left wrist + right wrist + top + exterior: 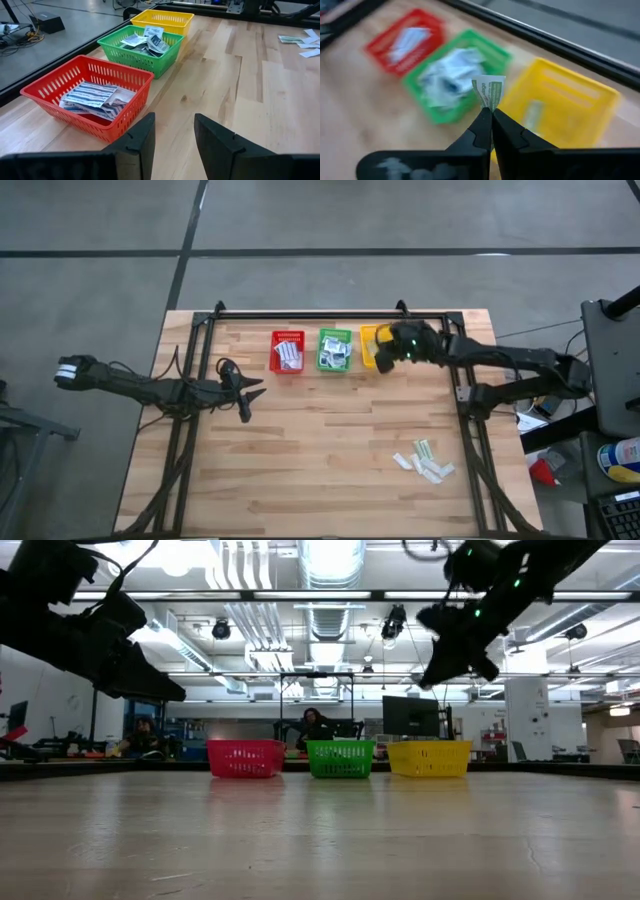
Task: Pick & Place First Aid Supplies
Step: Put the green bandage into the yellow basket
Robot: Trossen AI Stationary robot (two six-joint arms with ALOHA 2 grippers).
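Wooden bench [330, 440], workshop room behind. Right gripper [491, 116] hangs above yellow basket [370, 345] at far edge, pinching green-beige strip [489, 91]. Left gripper [172, 132] spread, near left edge.

I see one pale green-beige strip [489, 92] pinched upright between the right gripper's [491, 120] closed fingers, its printed end folded over above the tips, hanging over the yellow basket [368, 346]. My landmark is the green basket [334, 350]. Inside it I make out a loose heap of small square white-blue packets [146, 44], overlapping and tilted. In the red basket [55, 84] just beside it lie oblong white packets with blue stripes [92, 95], stacked flat and slightly askew. One pale strip [534, 115] lies in the yellow basket. Well apart from the green basket, toward the table's near right corner, I count a small scatter of pale packets [424, 461] lying flat on the wood, some touching.
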